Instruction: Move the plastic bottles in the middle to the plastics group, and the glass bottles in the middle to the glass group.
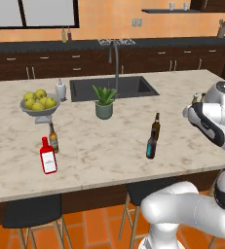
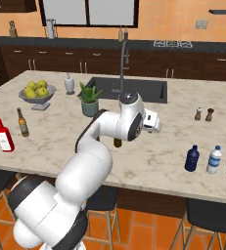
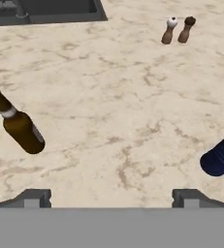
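Mid-counter stand the amber-brown glass bottle (image 1: 156, 125) and, just in front of it, the near-black bottle with a blue label (image 1: 151, 144). The squat dark-blue plastic bottle (image 2: 192, 158) stands at the counter's right end beside two pale plastic bottles (image 2: 214, 159). The glass group, a flat red bottle (image 1: 48, 155) and a small brown bottle (image 1: 53, 137), is at the left. My gripper (image 3: 111, 198) hovers open above bare counter, the amber bottle (image 3: 19, 127) to its left and the dark-blue bottle (image 3: 220, 157) at its right edge. In the right base view my arm hides most of the middle bottles.
A potted plant (image 1: 104, 103), the sink (image 1: 111, 87) with its tall faucet, a bowl of yellow fruit (image 1: 39, 103) and a white dispenser (image 1: 60, 90) sit further back. Salt and pepper shakers (image 3: 177, 30) stand beyond the gripper. Stools stand under the counter's front edge.
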